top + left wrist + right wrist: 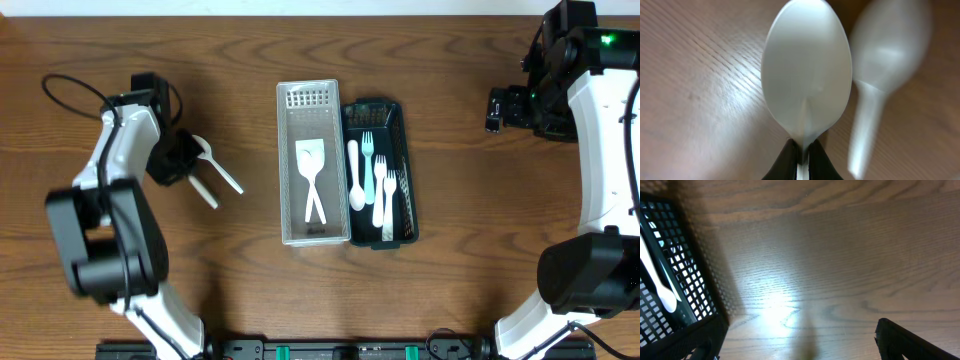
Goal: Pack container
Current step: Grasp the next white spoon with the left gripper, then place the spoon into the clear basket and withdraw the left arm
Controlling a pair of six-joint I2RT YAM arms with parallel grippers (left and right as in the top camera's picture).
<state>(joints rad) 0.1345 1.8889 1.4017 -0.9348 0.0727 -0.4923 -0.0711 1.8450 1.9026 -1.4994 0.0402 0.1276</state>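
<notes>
My left gripper (175,160) is at the left of the table, shut on the neck of a white plastic spoon (805,75); the jaws (801,147) pinch it just below the bowl. A second white spoon (887,45) lies blurred on the wood right beside it. Both spoons show in the overhead view (215,172). A white basket (284,170) in the middle holds white spatula-like utensils. A black basket (408,170) touching its right side holds white forks and spoons. My right gripper (497,108) is open and empty above bare wood at the far right.
In the right wrist view the black basket's mesh corner (685,280) with a white utensil handle (660,285) inside fills the left edge; my right gripper's fingers (800,350) frame bare wood. A black cable (70,95) loops near the left arm.
</notes>
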